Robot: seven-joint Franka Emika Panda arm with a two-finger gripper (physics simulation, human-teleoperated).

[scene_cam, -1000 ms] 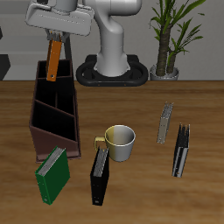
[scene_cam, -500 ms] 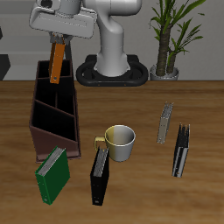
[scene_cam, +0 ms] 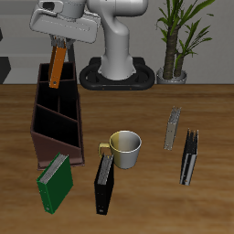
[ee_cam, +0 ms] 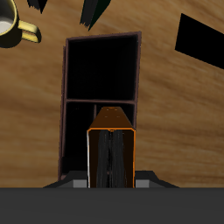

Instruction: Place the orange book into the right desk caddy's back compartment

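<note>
The robot's two-finger gripper point(scene_cam: 58, 38) hangs high over the far end of the tall dark maroon-brown desk caddy point(scene_cam: 55, 128), w/ its fingers clamped narrow on the top of the thin bright orange book point(scene_cam: 57, 64). The book dangles upright, a bit tilted, lower end just above the caddy's far rim and not inside any compartment yet, as far as I can tell. In the wrist view the orange book point(ee_cam: 112, 156) shows end-on, orange cover framing a grey speckled page edge, and right below it sits the dark open caddy point(ee_cam: 101, 96) w/ a thin partition crossing it; the book lines up over the section beyond that partition.

The caddy stands lengthwise, running from the table's front toward the back, w/ inner dividers, one of them slanted. Standing just in front of its near end is a green hardback book point(scene_cam: 54, 181), close to the front edge of the wooden table point(scene_cam: 146, 196). Just beside that, a black book w/ pale page edge point(scene_cam: 105, 183) stands upright, and touching or nearly touching its far end is a cream-and-yellow mug point(scene_cam: 124, 148) w/ its handle toward the caddy. Well apart, across the table, a thin all-grey speckled book point(scene_cam: 172, 129) lies flat, and near it a black book point(scene_cam: 189, 156). At the back, the robot's white base point(scene_cam: 117, 57) & a potted green plant point(scene_cam: 178, 37).
</note>
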